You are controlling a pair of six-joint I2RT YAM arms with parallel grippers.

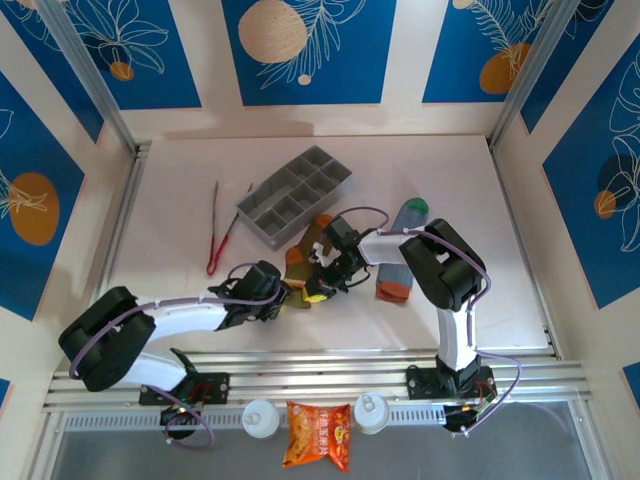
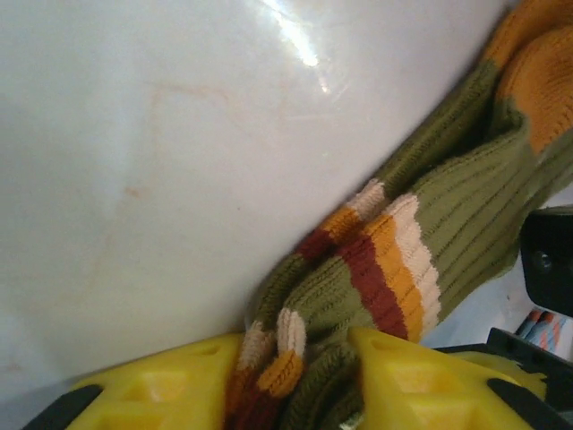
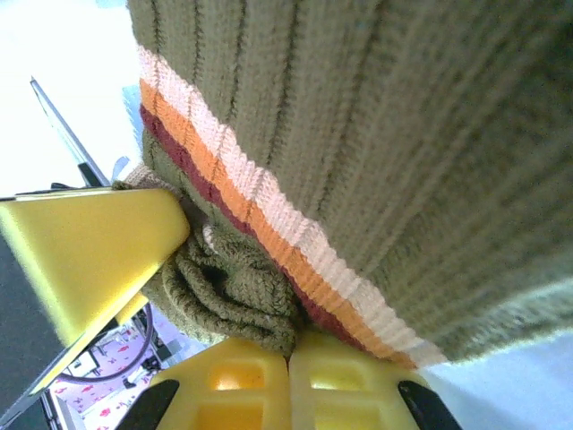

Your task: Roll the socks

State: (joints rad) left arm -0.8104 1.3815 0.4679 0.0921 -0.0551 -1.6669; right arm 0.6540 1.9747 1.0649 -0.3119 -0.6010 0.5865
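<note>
**Top external view.** The grey compartment tray lay at an angle in the middle of the table. The olive sock lay just off the tray's near right corner, bunched, with its orange toe toward the far side. Both grippers met at this sock. The left gripper came in from the tray's near left and the right gripper from its near right. The grey-blue striped sock lay flat to the right of the tray and apart from it, green toe at the far end and orange cuff at the near end. Red tongs lay to the left of the tray.

**Left wrist view.** The left gripper was grasping the olive sock. Striped cuff fabric was bunched between its yellow fingers.

**Right wrist view.** The right gripper was clenched, with its yellow fingers pressed together. A wad of the olive sock sat against the tips. Whether any fabric was pinched between them could not be determined.
</note>
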